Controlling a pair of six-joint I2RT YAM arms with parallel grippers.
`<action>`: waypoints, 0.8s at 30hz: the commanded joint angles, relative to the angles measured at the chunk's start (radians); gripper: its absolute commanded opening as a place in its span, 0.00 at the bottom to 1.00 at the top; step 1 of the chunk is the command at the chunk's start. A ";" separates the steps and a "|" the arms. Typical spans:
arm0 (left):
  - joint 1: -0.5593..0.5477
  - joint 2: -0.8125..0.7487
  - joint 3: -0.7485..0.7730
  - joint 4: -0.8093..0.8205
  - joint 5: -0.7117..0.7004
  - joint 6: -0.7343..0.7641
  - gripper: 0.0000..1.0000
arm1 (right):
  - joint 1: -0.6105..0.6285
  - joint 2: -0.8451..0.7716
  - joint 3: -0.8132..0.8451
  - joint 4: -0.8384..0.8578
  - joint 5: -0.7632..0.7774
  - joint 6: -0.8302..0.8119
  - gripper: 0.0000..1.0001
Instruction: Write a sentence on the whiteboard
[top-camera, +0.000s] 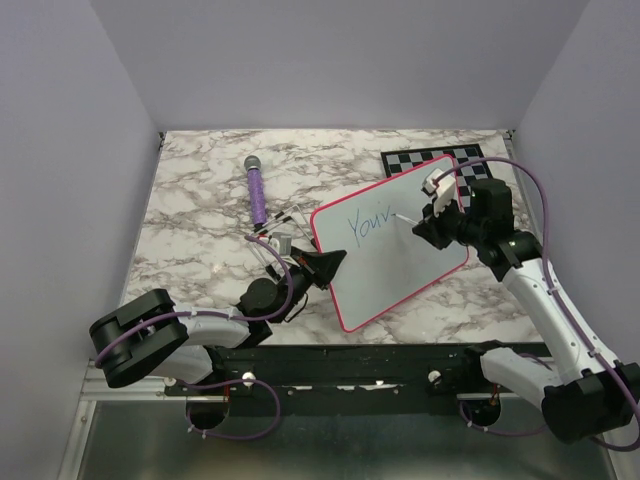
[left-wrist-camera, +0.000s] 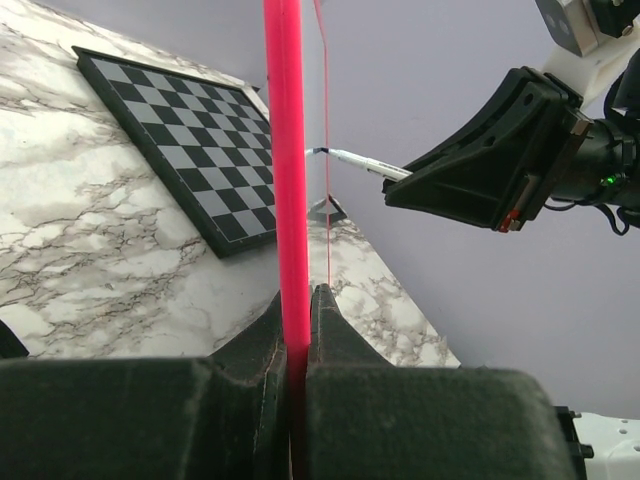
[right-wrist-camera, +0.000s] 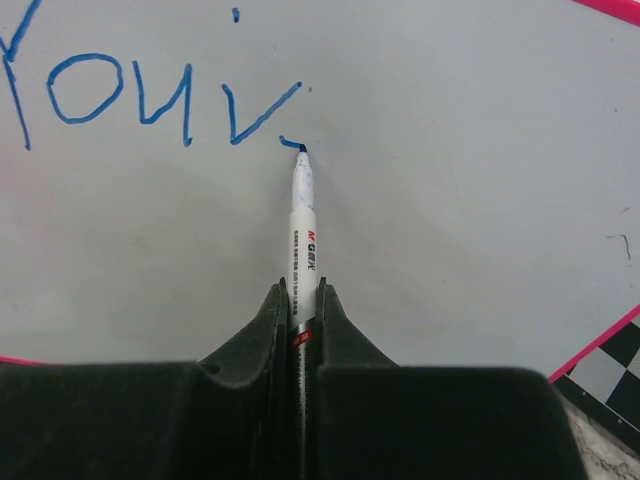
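Note:
The whiteboard (top-camera: 400, 262), white with a pink-red rim, is held tilted above the table. My left gripper (top-camera: 338, 262) is shut on its left edge; in the left wrist view the pink rim (left-wrist-camera: 284, 150) runs up from between the closed jaws of that gripper (left-wrist-camera: 297, 300). The sentence (top-camera: 366, 223) reads "You'v" in blue (right-wrist-camera: 150, 95). My right gripper (top-camera: 420, 224) is shut on a white marker (right-wrist-camera: 303, 220), whose tip touches the board (right-wrist-camera: 450, 150) just right of the last stroke. The left wrist view also shows the marker (left-wrist-camera: 360, 162) meeting the board.
A grey-and-black chessboard (top-camera: 420, 160) lies flat behind the whiteboard at the back right (left-wrist-camera: 180, 130). A purple microphone-shaped object (top-camera: 257, 190) lies on the marble table at the back left. Small metal parts (top-camera: 280, 240) sit near the left arm. Walls close in the table.

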 joint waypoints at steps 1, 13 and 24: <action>-0.004 0.003 -0.013 -0.008 0.024 0.108 0.00 | -0.017 0.015 -0.001 0.018 0.058 0.004 0.01; -0.004 0.020 -0.008 0.000 0.035 0.103 0.00 | -0.020 0.073 0.071 0.040 0.012 0.016 0.01; -0.004 0.043 0.001 0.014 0.039 0.099 0.00 | -0.018 0.065 0.040 0.052 -0.106 -0.002 0.01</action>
